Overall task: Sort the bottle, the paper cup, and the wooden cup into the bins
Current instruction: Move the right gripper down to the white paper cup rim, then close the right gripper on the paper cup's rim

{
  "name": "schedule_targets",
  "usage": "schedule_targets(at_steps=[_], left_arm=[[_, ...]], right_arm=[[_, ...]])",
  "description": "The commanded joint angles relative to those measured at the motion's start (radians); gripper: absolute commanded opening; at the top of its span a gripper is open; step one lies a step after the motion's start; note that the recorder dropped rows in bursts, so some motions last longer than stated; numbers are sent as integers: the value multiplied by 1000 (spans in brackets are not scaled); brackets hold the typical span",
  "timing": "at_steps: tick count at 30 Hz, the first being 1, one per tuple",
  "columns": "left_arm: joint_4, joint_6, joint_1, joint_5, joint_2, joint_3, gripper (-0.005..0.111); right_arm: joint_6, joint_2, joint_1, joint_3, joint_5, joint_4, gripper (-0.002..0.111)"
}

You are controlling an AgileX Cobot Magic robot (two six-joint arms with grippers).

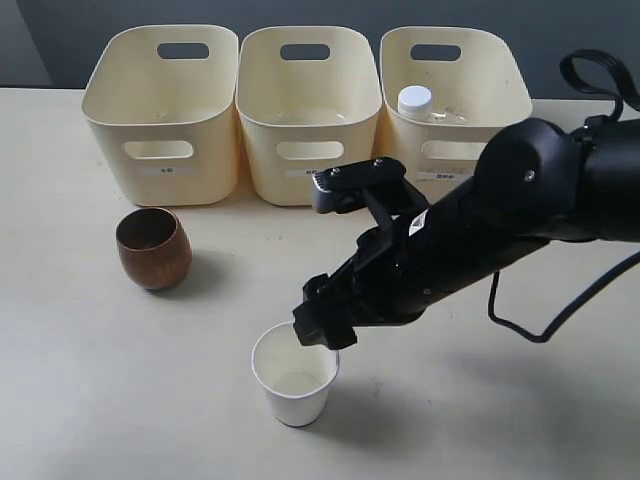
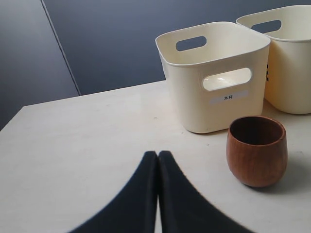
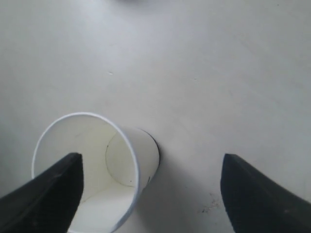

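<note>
The white paper cup stands upright near the table's front. My right gripper hangs open just above its rim. In the right wrist view one finger is over the paper cup's mouth and the other finger is outside it, so the near wall lies between them, untouched. The wooden cup stands at the left, in front of the left bin. The bottle's white cap shows inside the right bin. The middle bin looks empty. My left gripper is shut and empty, short of the wooden cup.
The three bins stand side by side along the table's back edge, before a dark wall. My right arm reaches in from the right, with a black cable looping beside it. The left arm is outside the exterior view.
</note>
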State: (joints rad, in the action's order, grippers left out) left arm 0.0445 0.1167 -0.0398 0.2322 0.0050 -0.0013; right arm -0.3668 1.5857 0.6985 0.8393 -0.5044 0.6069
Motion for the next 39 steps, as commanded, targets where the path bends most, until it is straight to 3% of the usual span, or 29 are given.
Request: schedule_targets(at_steps=[1, 39], left_arm=[[-1, -2, -3, -1, -5, 1, 0], [-1, -2, -3, -1, -5, 1, 0]], right_arm=[[1, -4, 1, -8, 10, -4, 74], [5, 2, 1, -48, 40, 78, 74]])
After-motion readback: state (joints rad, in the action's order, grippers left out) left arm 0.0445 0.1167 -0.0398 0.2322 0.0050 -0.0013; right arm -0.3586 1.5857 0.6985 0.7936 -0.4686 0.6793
